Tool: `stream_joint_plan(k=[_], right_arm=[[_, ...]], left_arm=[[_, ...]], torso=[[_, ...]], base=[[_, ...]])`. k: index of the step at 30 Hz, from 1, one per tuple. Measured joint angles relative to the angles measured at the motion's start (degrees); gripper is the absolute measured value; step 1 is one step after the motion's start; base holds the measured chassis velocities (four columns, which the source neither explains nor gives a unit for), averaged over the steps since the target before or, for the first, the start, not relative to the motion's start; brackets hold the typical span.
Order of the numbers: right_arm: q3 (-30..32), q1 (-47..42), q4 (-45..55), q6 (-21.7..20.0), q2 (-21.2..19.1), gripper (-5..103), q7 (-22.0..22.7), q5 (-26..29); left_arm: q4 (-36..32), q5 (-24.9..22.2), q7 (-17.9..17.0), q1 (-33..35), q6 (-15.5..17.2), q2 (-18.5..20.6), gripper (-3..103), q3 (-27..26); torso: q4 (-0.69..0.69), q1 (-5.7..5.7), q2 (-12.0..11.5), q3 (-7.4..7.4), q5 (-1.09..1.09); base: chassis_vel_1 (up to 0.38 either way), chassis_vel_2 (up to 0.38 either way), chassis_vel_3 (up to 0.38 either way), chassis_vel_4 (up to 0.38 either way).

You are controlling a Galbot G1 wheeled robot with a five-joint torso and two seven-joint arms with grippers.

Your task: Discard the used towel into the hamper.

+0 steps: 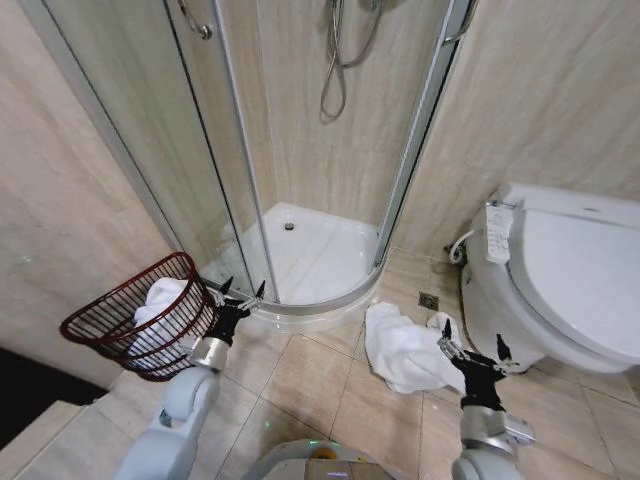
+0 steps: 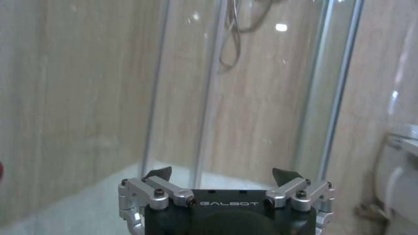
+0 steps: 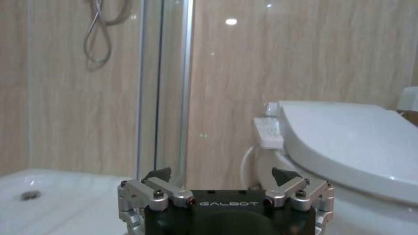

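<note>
A crumpled white towel [image 1: 402, 351] lies on the tiled floor between the shower tray and the toilet. The hamper [image 1: 110, 322], a dark red-brown wire basket, stands by the left wall with white cloth [image 1: 158, 298] inside it. My left gripper [image 1: 243, 291] is open, raised just right of the hamper's rim, and holds nothing [image 2: 222, 173]. My right gripper [image 1: 473, 343] is open and empty, at the towel's right edge, next to the toilet [image 3: 220, 172].
A glass shower cubicle [image 1: 300, 150] with a white tray [image 1: 310, 262] fills the far corner. A white toilet [image 1: 570, 275] stands at the right, with a control panel [image 1: 497, 230] on its side. A floor drain [image 1: 428, 300] lies near the toilet's base.
</note>
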Motion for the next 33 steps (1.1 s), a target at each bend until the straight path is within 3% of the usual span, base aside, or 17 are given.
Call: stream_joint_plan(k=[7, 17, 33], right_arm=[[-0.46, -4.6, -4.93, 6.66, -0.3, 100, 0.17, 0.75], [-1.39, -3.59, -8.52, 7.68, 0.19, 100, 1.4, 1.45], [-1.52, -3.15, -9.43, 8.24, 0.22, 100, 2.53, 1.35]], left_arm=[[0.52, 1.29, 2.69, 0.63, 1.15, 0.87, 100, 2.34], [3.91, 5.87, 1.8, 0.74, -0.44, -0.99, 100, 4.66], [4.33, 5.93, 1.44, 1.15, -2.21, -0.78, 100, 3.54]], torso=[[-0.03, 0.0, 0.0, 0.0, 0.01], [-0.02, 0.0, 0.0, 0.0, 0.0], [-0.01, 0.0, 0.0, 0.01, 0.0]], base=[[0.0, 0.0, 0.0, 0.0], [0.0, 0.0, 0.0, 0.0], [0.0, 0.0, 0.0, 0.0]])
